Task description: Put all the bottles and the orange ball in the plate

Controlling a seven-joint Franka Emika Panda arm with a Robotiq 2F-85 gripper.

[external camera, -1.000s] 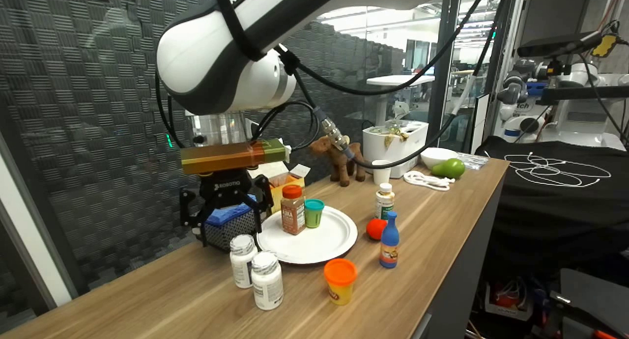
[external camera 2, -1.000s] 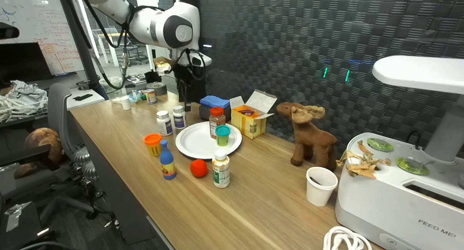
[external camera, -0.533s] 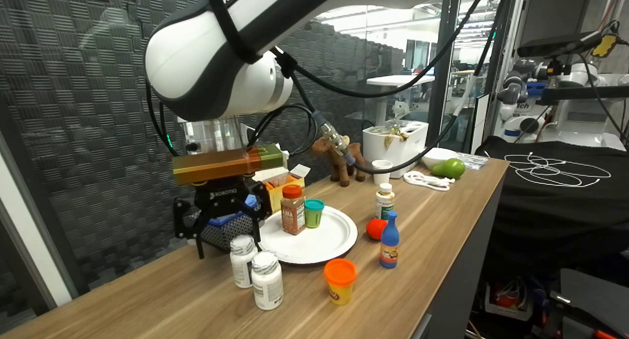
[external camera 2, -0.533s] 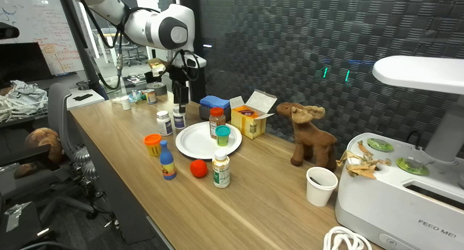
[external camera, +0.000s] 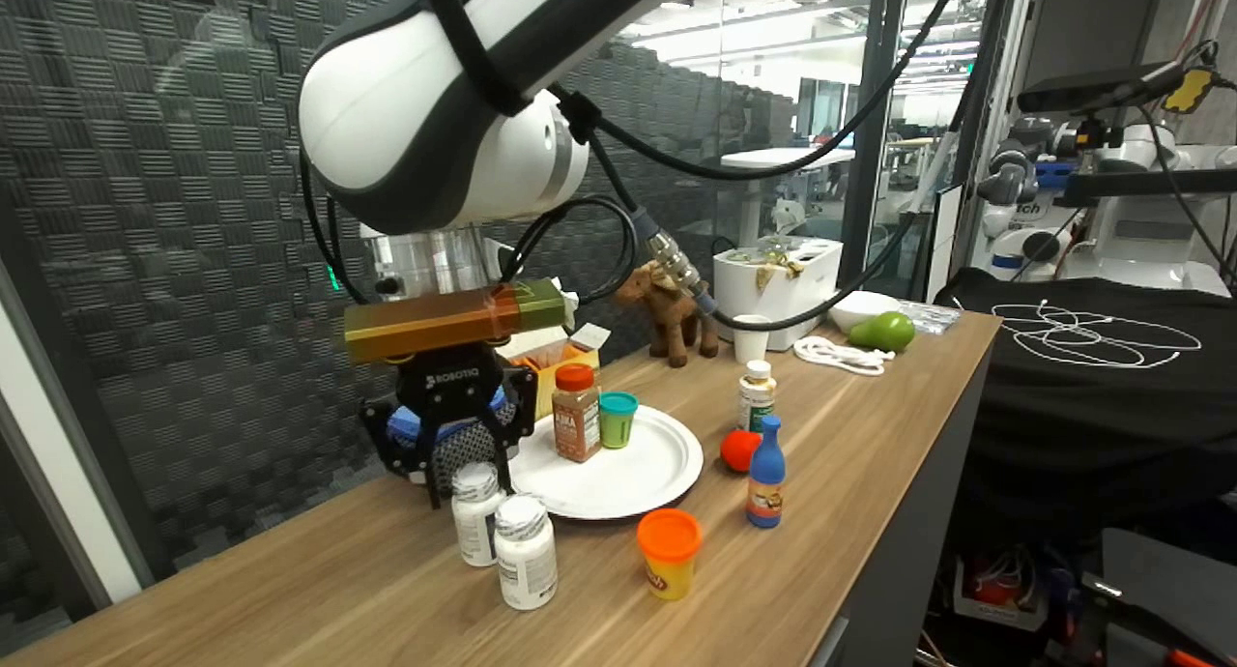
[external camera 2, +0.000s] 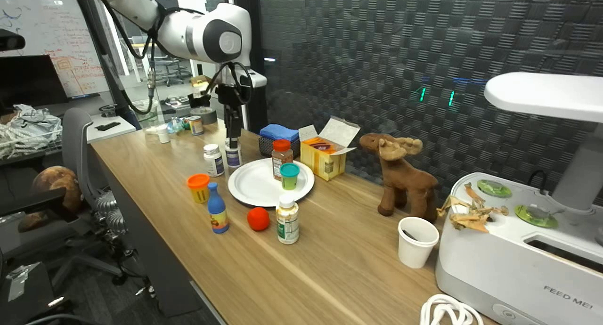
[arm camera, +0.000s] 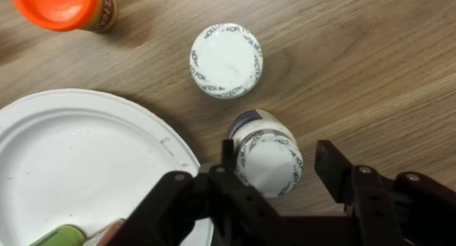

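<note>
Black two-finger gripper: farthest left in an exterior view, jaws apart, pinching nothing.
White plastic pill bottle with a white cap: stands straight up on the brown wooden table, under the gripper. Its cap shows between the two fingers in the wrist view — close to the one nearer the flat, round white plate, a gap by the other. Touching or not is hard to tell. Bottle and fingers both run up and down; going lower and squeezing is likely next.
White-and-black robot arm: reaches from high right, wrist bent, gripper pointing down.
Second white pill bottle: just beside the first.
White plate: right of both, with a reddish, red-capped spice bottle on it.
Bright orange round ball: on the table, past the plate.
White bottle with a green label, blue thin-necked bottle: by the ball, off the plate.
</note>
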